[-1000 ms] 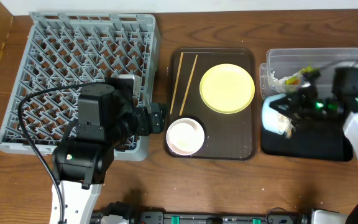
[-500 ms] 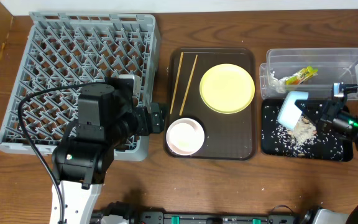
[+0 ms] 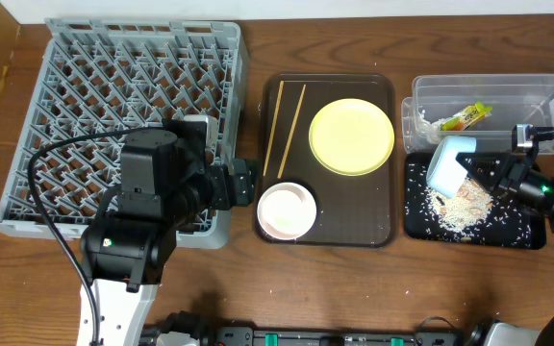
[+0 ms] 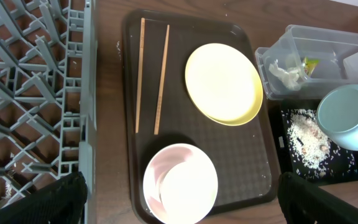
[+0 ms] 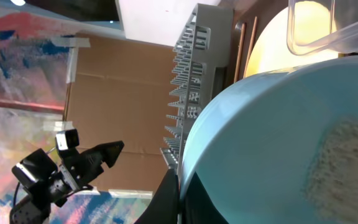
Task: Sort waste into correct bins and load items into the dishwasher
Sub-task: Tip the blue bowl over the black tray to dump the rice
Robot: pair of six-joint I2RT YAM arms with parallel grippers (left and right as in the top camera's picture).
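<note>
My right gripper (image 3: 479, 171) is shut on the rim of the light blue bowl (image 3: 447, 165), held tipped on its side over the black tray (image 3: 522, 231); the bowl fills the right wrist view (image 5: 278, 143). A heap of rice crumbs (image 3: 462, 200) lies in the tray below it. The green-and-yellow wrapper (image 3: 464, 118) lies in the clear tub (image 3: 489, 93). My left gripper (image 3: 245, 183) is open and empty above the white-pinkish bowl with the white cup inside (image 4: 180, 184). The yellow plate (image 3: 351, 135) and chopsticks (image 3: 284, 125) lie on the brown tray. The grey dish rack (image 3: 123, 106) is at the left.
The brown serving tray (image 3: 373, 226) sits between the rack and the bins. A black cable (image 3: 51, 202) loops over the rack's front left. Scattered rice grains dot the black tray around the heap.
The right gripper tipped the blue bowl over the black tray and rice spilled out into a heap; the bowl has now shifted slightly right and up. The left arm has not moved.
</note>
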